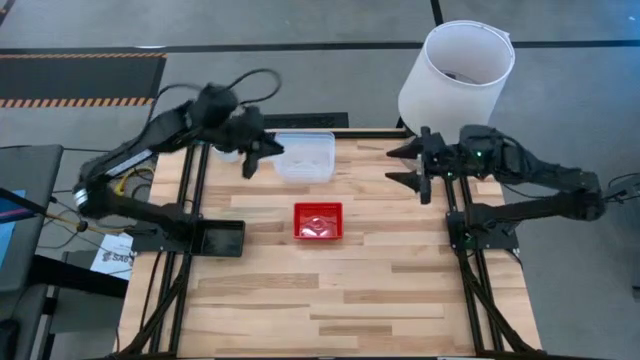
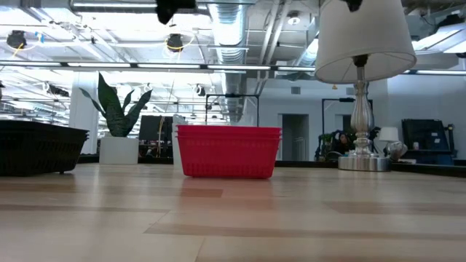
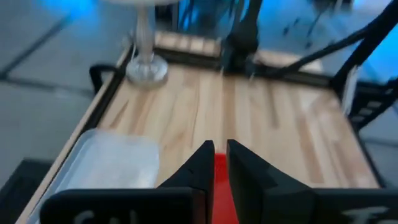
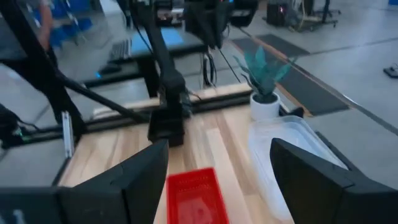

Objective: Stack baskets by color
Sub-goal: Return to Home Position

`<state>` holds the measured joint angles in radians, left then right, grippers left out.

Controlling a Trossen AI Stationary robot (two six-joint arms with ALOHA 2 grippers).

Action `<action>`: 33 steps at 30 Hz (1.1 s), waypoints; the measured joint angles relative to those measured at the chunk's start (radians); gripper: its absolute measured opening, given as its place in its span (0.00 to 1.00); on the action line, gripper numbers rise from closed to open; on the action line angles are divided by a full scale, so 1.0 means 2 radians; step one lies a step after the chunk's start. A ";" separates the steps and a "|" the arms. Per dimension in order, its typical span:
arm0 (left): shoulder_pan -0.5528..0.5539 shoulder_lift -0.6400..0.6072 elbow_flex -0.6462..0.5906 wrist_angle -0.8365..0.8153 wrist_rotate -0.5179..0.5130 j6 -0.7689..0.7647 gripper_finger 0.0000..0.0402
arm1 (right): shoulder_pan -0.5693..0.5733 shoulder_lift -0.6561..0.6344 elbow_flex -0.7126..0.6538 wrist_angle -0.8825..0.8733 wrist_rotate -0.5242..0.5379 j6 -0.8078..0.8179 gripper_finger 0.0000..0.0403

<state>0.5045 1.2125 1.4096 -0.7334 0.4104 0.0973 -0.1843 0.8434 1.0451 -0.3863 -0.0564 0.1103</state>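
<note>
Wooden table (image 1: pixel 380 290) (slatted) bears red baskets (image 1: pixel 318 221), clear baskets (image 1: pixel 305 156), black baskets (image 1: pixel 218 238).

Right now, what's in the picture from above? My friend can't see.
On a wooden table: red baskets in the middle, clear baskets at the far edge, a black basket at the left edge. The left tool and open right tool hover either side of them.

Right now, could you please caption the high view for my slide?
Clear baskets, red baskets and black baskets grouped by color on the table; left gripper and right gripper empty.
</note>
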 joint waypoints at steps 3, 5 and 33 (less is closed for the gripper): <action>-0.001 -0.070 -0.096 0.097 0.014 -0.030 0.07 | -0.010 -0.026 -0.045 0.023 -0.003 0.011 0.75; -0.001 -0.115 -0.154 0.159 0.015 -0.051 0.07 | -0.018 -0.039 -0.063 0.025 -0.003 0.023 0.75; -0.065 -0.279 -0.571 0.636 -0.088 -0.251 0.07 | -0.046 -0.351 -0.332 0.046 -0.024 0.104 0.02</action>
<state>0.3735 0.6537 0.2676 0.5384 0.2350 -0.4048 -0.2756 0.1423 0.3818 -0.2934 -0.1038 0.3185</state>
